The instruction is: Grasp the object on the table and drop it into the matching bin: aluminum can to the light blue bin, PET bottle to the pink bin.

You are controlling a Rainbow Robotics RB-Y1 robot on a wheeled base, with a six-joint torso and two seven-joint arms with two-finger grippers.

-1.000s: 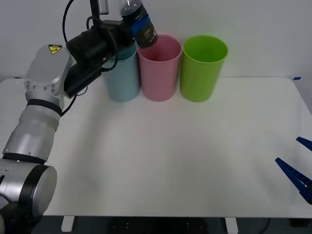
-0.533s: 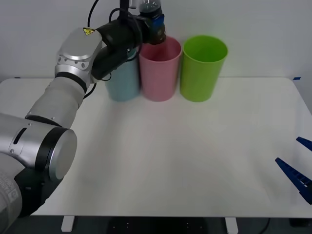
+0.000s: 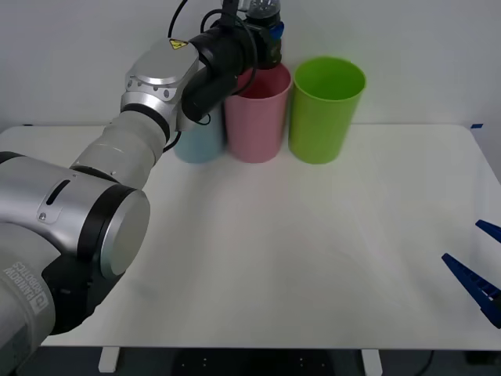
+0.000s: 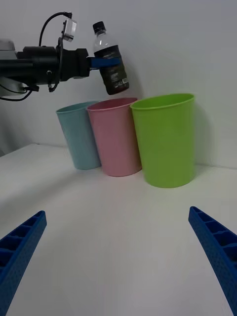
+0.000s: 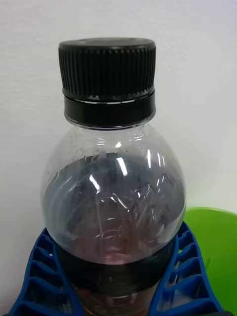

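Front view: the small clear plastic PET bottle (image 3: pixel 266 31), black-capped and dark-bodied, is held in the air by the left pincer (image 3: pixel 270 35), just above the rim of the tall tapered pink plastic bin (image 3: pixel 257 117). The silver, smooth-shelled left arm is stretched forward across the back left of the large white worktop (image 3: pixel 313 258). Three smooth cup-shaped bins are lined up along the worktop's far edge: the light blue bin (image 3: pixel 196 145), largely covered by the arm, the pink bin touching it, and a lime green bin (image 3: pixel 325 110) just beside the pink one. The right pincer (image 3: pixel 477 270) is parked at the near right corner, its blue ribbed fingers spread apart with nothing between them. A broad stretch of bare worktop lies between the bins and the near edge.

Right wrist view: the bottle (image 4: pixel 111 59) is seen slightly tilted, clamped at mid-body by the left pincer (image 4: pixel 106 61), above the back rim of the pink bin (image 4: pixel 116 138). The right arm's own fingers (image 4: pixel 19 247) are set wide at the corners.

Left wrist view: the bottle (image 5: pixel 113 187) is gripped between the blue ribbed fingers (image 5: pixel 44 276); its ridged black screw cap and rounded transparent shoulder are shown against a plain wall, with the green bin's rim (image 5: pixel 212 232) beyond.
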